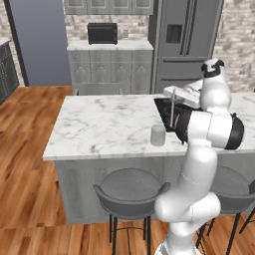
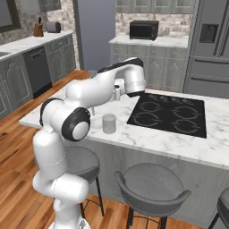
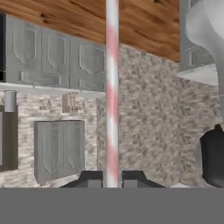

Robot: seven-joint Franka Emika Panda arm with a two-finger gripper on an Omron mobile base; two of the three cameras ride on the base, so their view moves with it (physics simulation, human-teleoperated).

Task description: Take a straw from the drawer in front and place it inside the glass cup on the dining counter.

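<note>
My gripper (image 1: pixel 173 98) hovers above the dining counter (image 1: pixel 99 124), shut on the straw (image 1: pixel 172 113). The straw hangs down thin and upright over the left edge of the black cooktop (image 1: pixel 165 110). In the hand view the pink-and-white straw (image 3: pixel 112 87) rises from between the two dark fingertips (image 3: pixel 91 179) of the gripper (image 3: pixel 112 180). The glass cup (image 1: pixel 158 135) stands upright on the marble near the front edge, a little to the left of the straw's lower end and nearer to me. From the right side, the cup (image 2: pixel 108 124) sits below my hand (image 2: pixel 117 91). The drawer is out of view.
Grey bar stools (image 1: pixel 130 193) (image 2: pixel 152 185) stand in front of the island. The cooktop (image 2: pixel 169 114) fills the right part of the marble top. Behind are wall cabinets with a black microwave (image 1: pixel 102 33) and a grey fridge (image 1: pixel 187 40). Wooden floor lies to the left.
</note>
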